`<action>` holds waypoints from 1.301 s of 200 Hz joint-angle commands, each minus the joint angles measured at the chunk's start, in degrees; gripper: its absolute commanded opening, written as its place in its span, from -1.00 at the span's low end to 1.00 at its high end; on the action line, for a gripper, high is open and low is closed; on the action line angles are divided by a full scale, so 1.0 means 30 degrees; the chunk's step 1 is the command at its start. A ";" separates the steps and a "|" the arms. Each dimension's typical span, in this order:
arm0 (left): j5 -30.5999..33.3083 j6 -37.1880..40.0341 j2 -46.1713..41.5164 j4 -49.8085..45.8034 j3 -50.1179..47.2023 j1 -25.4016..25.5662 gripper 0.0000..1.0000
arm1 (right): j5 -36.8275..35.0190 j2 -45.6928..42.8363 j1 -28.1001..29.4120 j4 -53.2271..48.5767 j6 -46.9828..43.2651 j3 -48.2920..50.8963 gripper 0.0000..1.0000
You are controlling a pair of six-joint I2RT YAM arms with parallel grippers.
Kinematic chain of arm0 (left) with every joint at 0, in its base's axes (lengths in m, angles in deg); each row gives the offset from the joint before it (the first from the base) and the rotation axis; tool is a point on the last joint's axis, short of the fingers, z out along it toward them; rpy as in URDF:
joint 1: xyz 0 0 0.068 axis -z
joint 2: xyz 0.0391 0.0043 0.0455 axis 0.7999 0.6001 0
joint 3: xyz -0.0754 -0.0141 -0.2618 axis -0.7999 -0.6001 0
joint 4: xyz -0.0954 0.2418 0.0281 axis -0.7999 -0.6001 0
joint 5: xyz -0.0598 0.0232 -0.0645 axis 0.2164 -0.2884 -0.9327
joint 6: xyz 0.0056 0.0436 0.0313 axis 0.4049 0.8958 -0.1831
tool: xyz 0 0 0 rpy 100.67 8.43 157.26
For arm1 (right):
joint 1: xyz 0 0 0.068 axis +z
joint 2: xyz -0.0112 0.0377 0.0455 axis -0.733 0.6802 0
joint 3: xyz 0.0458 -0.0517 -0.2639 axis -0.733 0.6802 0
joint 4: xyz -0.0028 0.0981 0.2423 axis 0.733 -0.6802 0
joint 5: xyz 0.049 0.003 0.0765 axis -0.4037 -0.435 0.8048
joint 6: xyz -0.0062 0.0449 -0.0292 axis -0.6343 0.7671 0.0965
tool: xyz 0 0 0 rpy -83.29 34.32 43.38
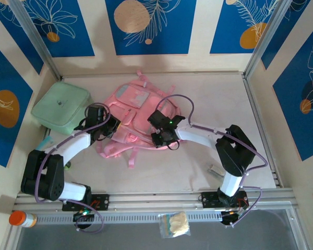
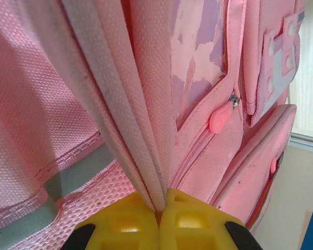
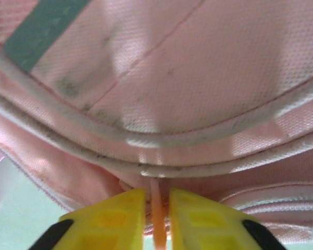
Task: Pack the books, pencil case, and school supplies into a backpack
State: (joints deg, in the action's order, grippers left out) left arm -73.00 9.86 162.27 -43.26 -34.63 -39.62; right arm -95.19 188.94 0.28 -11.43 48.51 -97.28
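Note:
The pink backpack (image 1: 133, 117) lies flat in the middle of the table, its front pockets up. My left gripper (image 1: 107, 127) is at its left edge, shut on a fold of piped pink fabric (image 2: 146, 130) that runs up from between the yellow fingers (image 2: 120, 224). My right gripper (image 1: 160, 136) is at the backpack's near right edge, shut on a thin pink tab or zip pull (image 3: 157, 213) under the piped seams (image 3: 156, 140). A pink zip pull (image 2: 219, 117) hangs on a front pocket. The books are hidden or out of view.
A mint green square pouch (image 1: 61, 107) lies left of the backpack. A small grey item (image 1: 216, 170) lies near the right arm. An orange-capped bottle (image 1: 21, 219) and a clear bag of pale bits (image 1: 175, 224) sit at the near rail.

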 commanded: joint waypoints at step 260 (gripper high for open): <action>0.3627 -0.3637 -0.0787 0.4164 -0.1777 0.6716 0.04 | -0.1582 -0.2152 0.2240 0.0254 0.1296 -0.1019 -1.00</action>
State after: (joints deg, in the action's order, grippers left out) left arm -67.93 5.55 157.68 -36.40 -41.98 -22.62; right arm -99.74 182.84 6.18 -12.72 51.83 -100.49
